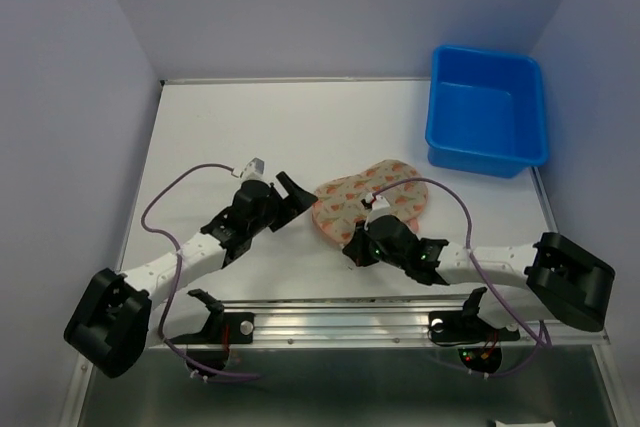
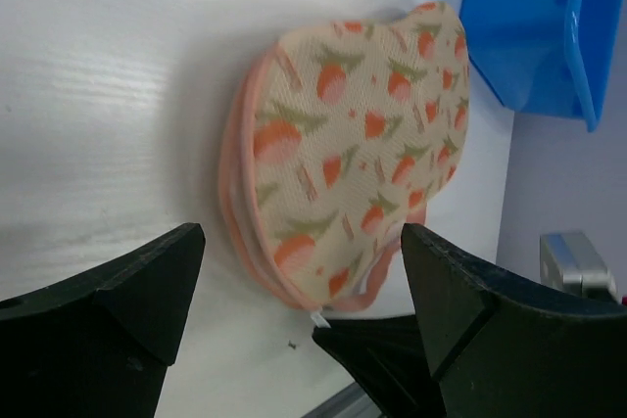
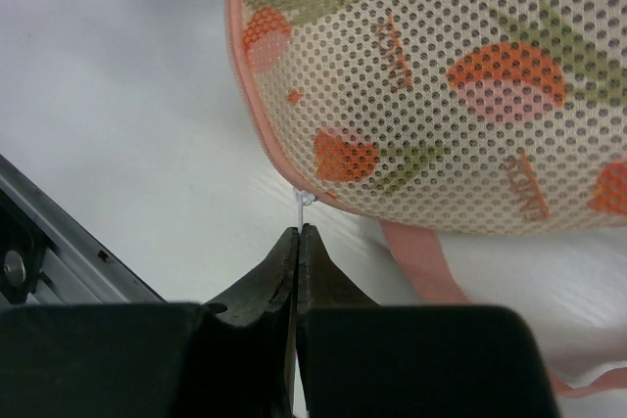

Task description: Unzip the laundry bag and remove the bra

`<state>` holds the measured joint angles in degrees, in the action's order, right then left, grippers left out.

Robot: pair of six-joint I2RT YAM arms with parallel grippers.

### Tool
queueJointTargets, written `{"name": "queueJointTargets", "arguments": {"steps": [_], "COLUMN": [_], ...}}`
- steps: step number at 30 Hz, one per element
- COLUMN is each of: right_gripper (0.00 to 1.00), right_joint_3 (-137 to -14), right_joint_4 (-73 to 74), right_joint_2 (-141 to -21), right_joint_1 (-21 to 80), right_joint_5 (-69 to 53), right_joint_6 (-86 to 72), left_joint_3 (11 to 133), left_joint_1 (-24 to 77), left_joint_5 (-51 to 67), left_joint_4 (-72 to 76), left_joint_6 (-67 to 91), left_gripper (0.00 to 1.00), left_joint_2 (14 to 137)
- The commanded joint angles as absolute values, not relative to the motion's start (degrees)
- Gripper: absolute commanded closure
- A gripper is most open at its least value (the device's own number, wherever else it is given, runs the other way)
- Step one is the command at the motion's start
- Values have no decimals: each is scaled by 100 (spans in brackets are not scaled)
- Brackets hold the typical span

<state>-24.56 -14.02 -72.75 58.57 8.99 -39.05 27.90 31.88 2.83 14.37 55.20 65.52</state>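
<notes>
Laundry bag lies flat mid-table and looks zipped. Blue tub sits at 1 o'clock from it, almost touching. Bra isn't visible in any view, presumably inside.

Right gripper: fingers together at 6 o'clock of the bag's near lobe. The small white zip pull sits just past the tips and its thin tail runs into the seam between them, so it reads as pinched on the pull. Left gripper: jaws apart, holding nothing, just beside the bag at its 9 o'clock.

Handling, judged: light mesh shell, soft with some spring in the lobes, nothing fragile. It will likely slide on the smooth table once the zip is dragged, so it needs a second hold. The pink zip edging or the lobe on the 9 o'clock side suits the open left gripper. The strap is floppy and a poor anchor. The pull is tiny and easy to lose.

Views: only the right wrist shows the mesh detail. The left wrist shows the lobe's thickness and edge seam side-on. Only the top view shows both arms and where the tub stands.
</notes>
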Motion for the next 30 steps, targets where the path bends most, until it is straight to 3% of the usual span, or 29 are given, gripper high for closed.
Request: {"name": "queueJointTargets", "arguments": {"steps": [1, 8, 11, 14, 15, 17, 18, 20, 30], "right_gripper": [99, 99, 99, 99, 99, 99, 99, 99, 99], "right_joint_3": [-3014, -3436, -3401, -3331, -3296, -3147, -3086, -2857, -1838], "right_joint_4": [-2083, -2162, -2232, -2259, -2259, -2241, -2233, -2215, -1075], "right_joint_2": [-7724, -8121, -8148, -8112, -8086, -7963, -7911, -7682, -5899], "right_joint_1": [5897, 5897, 5897, 5897, 5897, 5897, 5897, 5897, 5897], "right_joint_5": [967, 923, 879, 879, 896, 975, 1010, 1177, 1915], "right_joint_6": [-3902, -3885, -3955, -3999, -3999, -4043, -4069, -4148, -4184], "left_joint_3": [2321, 2126, 2320, 2434, 2461, 2513, 2514, 2522, 2110], "left_joint_1": [3822, 4508, 4605, 4614, 4623, 4623, 4623, 4623, 4193], "left_joint_5": [-51, -308, -360, -448, -500, -597, -624, -729, -1073], "left_joint_4": [1485, 2056, 2197, 2338, 2329, 2320, 2312, 2189, 1521], "left_joint_6": [6177, 6636, 6653, 6706, 6715, 6724, 6724, 6724, 6390], "left_gripper": [6, 12, 21, 38, 55, 74, 89, 100, 100], "left_joint_2": [6056, 6511, 6951, 7180, 7207, 7172, 7146, 7032, 6416]}}
